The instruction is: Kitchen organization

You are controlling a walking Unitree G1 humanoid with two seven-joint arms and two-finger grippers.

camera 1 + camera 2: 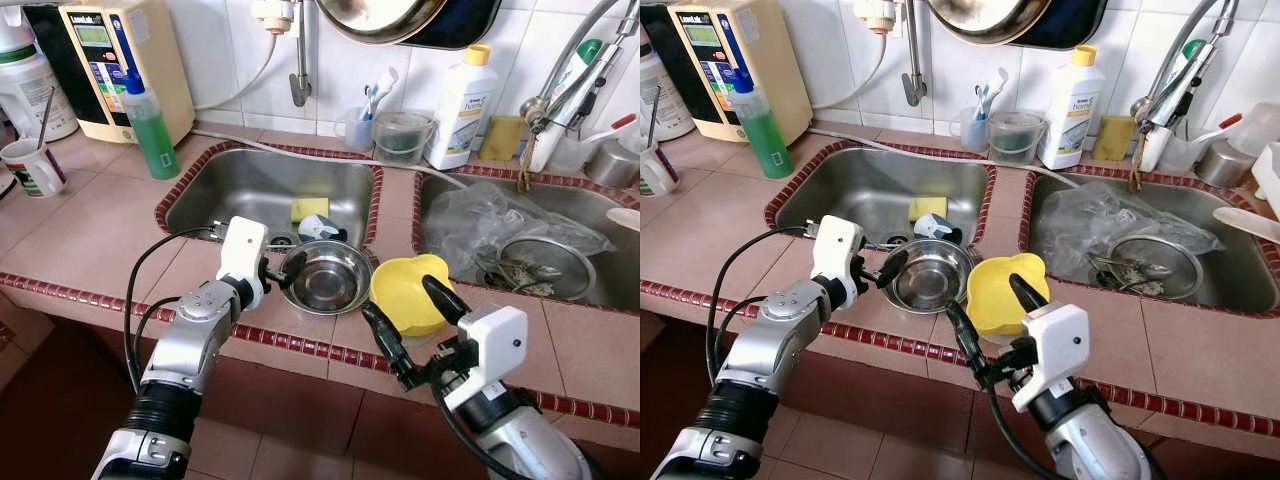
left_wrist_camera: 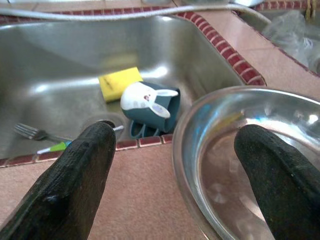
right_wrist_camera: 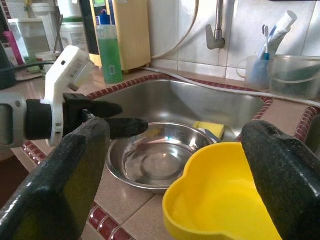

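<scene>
Steel bowl (image 1: 325, 277) rests on the tiled counter (image 1: 90, 215) at the front edge of the left sink (image 1: 255, 190) (a yellow bowl (image 1: 408, 292) touches its right side). Left gripper (image 1: 276, 273) straddles the steel rim, fingers parted, not clamped. Right gripper (image 1: 410, 312), spread wide, flanks the yellow bowl's near edge without gripping it.

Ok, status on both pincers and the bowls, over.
Left pincer open, straddling steel bowl rim. Right pincer open around yellow bowl. Both bowls on counter in front of sinks, touching. Rabbit mug in left sink behind.
</scene>
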